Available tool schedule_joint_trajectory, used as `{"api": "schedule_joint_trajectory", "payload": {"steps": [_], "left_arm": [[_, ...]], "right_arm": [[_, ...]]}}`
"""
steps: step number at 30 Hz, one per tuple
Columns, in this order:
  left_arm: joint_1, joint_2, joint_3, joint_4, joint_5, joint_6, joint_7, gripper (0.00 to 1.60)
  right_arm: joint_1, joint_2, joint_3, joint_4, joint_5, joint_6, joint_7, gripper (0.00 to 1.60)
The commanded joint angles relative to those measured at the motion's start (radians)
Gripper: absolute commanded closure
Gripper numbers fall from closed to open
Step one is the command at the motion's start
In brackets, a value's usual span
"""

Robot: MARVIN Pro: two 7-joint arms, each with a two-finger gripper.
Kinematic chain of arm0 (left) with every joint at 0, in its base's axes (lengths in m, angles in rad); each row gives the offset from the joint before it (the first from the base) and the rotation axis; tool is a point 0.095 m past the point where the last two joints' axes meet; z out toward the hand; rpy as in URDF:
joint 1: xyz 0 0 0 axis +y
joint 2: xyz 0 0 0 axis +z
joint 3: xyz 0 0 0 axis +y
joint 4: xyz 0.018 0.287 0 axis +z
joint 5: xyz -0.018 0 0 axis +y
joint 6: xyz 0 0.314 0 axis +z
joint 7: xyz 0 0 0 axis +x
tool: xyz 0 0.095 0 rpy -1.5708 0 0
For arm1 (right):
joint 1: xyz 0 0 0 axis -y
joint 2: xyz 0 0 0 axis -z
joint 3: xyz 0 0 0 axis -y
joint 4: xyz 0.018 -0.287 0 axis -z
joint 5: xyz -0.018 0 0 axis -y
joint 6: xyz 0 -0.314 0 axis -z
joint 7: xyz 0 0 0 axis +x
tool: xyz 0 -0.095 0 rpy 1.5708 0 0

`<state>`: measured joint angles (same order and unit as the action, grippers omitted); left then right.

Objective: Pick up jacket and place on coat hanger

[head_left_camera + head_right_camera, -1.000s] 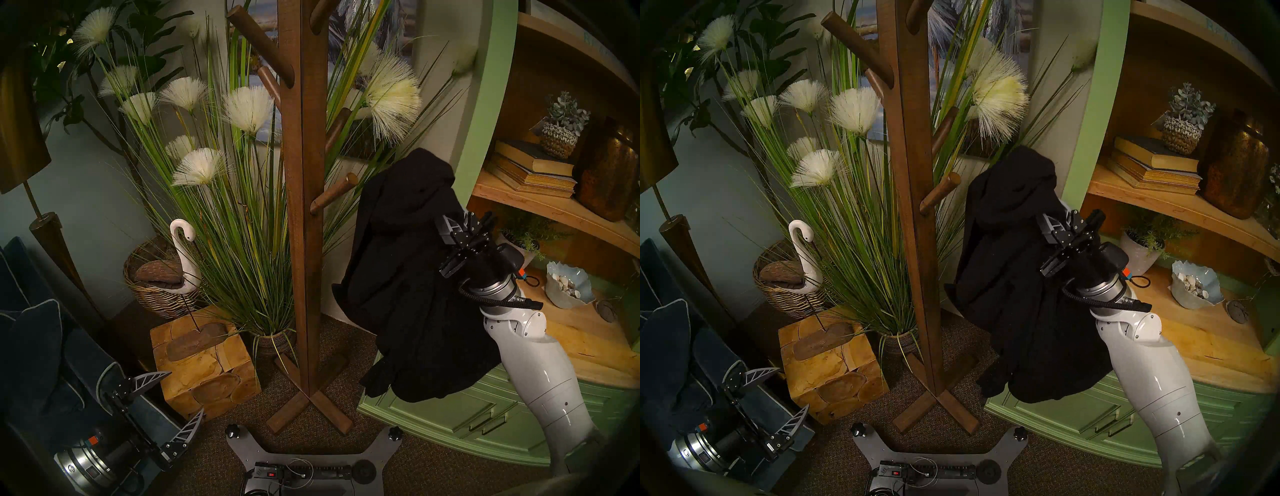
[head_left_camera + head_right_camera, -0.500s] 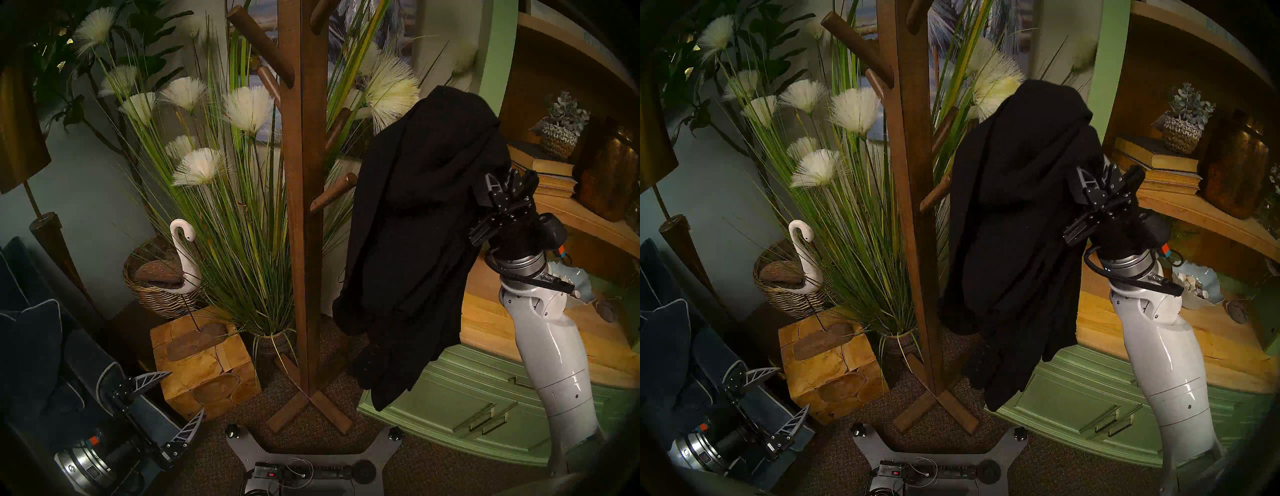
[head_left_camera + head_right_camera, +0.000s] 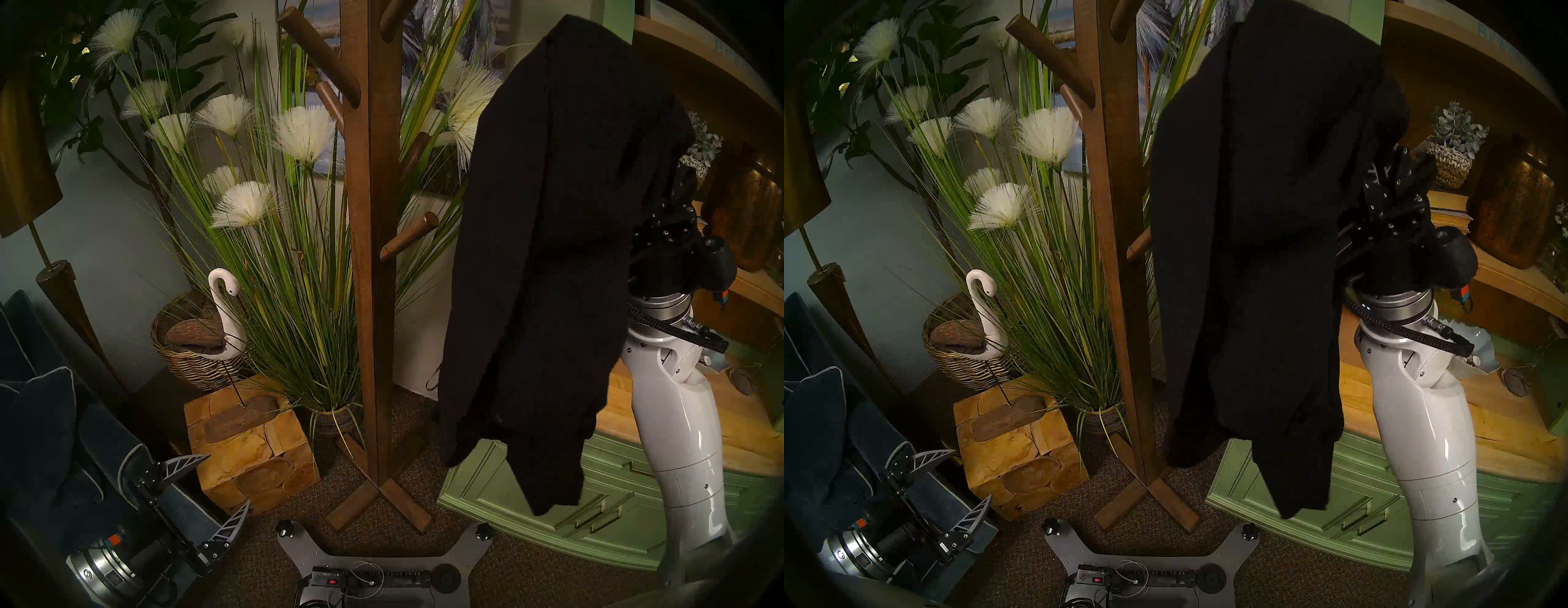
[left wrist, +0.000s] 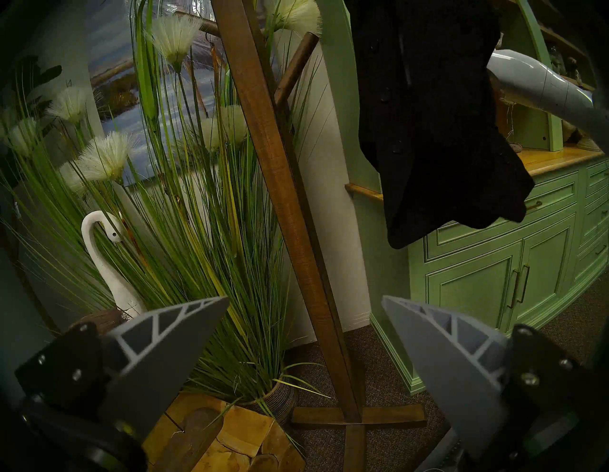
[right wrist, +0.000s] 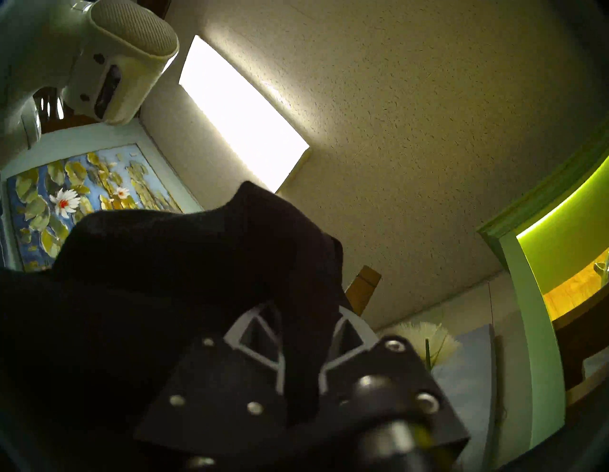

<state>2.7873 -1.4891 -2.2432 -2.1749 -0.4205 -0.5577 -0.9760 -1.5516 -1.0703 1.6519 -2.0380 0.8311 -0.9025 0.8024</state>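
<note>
Carry step: jacket is held aloft, pinched in right claw, beside coat hanger.
Next: collar must be swung over a peg; left claw is wide open, empty.

One jacket, one coat hanger with five pegs showing — one swan figure, one wicker basket, two grippers.

Open gap between jacket and coat stand
</note>
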Motion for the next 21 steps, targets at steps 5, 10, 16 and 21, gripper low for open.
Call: {"api": "schedule_joint_trajectory", "payload": {"steps": [5,10,16,21], "left_arm": [[0.006,-0.004,-0.008,-0.028,-0.018,0.003,-0.002,0.00],[0.008,-0.005,-0.009,-0.030,-0.021,0.005,-0.004,0.00],[0.011,-0.006,-0.011,-0.034,-0.026,0.009,-0.006,0.00],[0.013,-0.006,-0.013,-0.036,-0.033,0.013,-0.009,0.00]], "right_arm": [[0.094,-0.099,0.000,0.012,-0.141,0.189,-0.162,1.60],[0.113,-0.131,0.023,0.031,-0.228,0.285,-0.231,1.60],[0.119,-0.142,0.030,-0.003,-0.343,0.418,-0.327,1.60],[0.067,-0.105,0.018,-0.052,-0.379,0.524,-0.360,1.60]]}}
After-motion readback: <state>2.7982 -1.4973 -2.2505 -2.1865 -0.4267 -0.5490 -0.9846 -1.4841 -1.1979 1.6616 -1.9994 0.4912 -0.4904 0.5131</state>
